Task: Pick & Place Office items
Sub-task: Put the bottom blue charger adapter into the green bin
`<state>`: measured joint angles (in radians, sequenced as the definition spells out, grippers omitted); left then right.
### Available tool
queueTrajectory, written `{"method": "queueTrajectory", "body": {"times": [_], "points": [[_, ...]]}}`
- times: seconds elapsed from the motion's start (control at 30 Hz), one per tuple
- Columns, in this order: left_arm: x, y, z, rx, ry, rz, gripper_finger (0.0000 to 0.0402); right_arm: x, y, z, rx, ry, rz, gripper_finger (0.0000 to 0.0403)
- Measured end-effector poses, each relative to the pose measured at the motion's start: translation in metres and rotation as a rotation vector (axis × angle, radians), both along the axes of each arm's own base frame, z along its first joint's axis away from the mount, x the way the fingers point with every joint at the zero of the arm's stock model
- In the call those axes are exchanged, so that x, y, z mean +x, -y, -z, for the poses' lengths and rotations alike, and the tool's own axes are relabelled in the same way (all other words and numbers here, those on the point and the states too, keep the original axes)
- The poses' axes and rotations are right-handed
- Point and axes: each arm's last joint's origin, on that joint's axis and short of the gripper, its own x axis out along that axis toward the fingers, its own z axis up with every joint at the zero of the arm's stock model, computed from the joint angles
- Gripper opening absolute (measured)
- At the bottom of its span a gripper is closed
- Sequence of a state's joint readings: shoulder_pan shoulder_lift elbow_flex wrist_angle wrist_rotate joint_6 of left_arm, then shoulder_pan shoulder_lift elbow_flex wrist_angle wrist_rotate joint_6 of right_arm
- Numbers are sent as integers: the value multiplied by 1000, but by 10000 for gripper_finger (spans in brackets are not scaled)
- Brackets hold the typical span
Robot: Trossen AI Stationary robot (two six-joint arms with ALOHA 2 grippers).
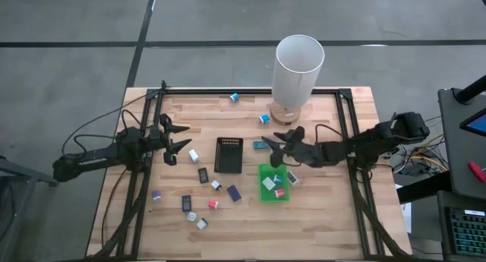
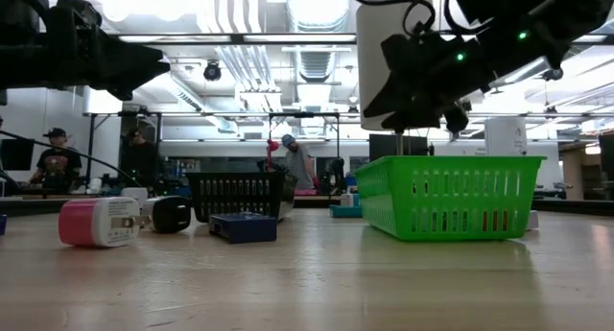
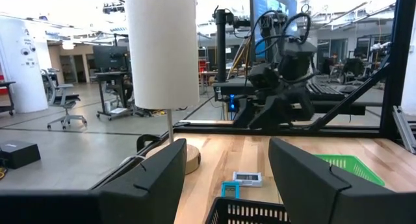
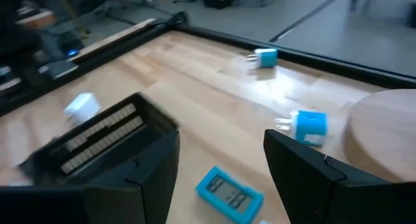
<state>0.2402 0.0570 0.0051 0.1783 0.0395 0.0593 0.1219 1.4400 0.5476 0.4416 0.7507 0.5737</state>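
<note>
The office items lie scattered on the wooden table: a white block [image 1: 194, 154], a black packet [image 1: 203, 175], a dark blue piece [image 1: 234, 192], a pink-red one [image 1: 213, 204] and a purple one [image 1: 156, 194]. White, red and teal pieces [image 1: 273, 184] lie in the green tray [image 1: 263, 171]. My left gripper [image 1: 187, 137] [image 3: 227, 146] hovers open, left of the black ribbed tray [image 1: 228, 154]. My right gripper [image 1: 267, 151] [image 4: 221, 136] hovers open behind the green tray, near a teal flat piece [image 4: 229, 195].
A white lamp [image 1: 298, 68] on a round wooden base [image 4: 383, 120] stands at the far middle. Two blue plugs [image 4: 309, 126] [image 4: 263, 56] lie near it. A white packet [image 1: 292, 177] lies by the green tray's right side. Black frame rails run along both table sides.
</note>
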Motion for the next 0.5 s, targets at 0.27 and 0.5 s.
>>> {"method": "queueTrajectory", "body": {"times": [0.27,0.5], "points": [[0,0,0,0,0,0,225,5,22,-7,-1,21,79,219],[0,0,0,0,0,0,225,8,36,-11,10,5,116,219]]}}
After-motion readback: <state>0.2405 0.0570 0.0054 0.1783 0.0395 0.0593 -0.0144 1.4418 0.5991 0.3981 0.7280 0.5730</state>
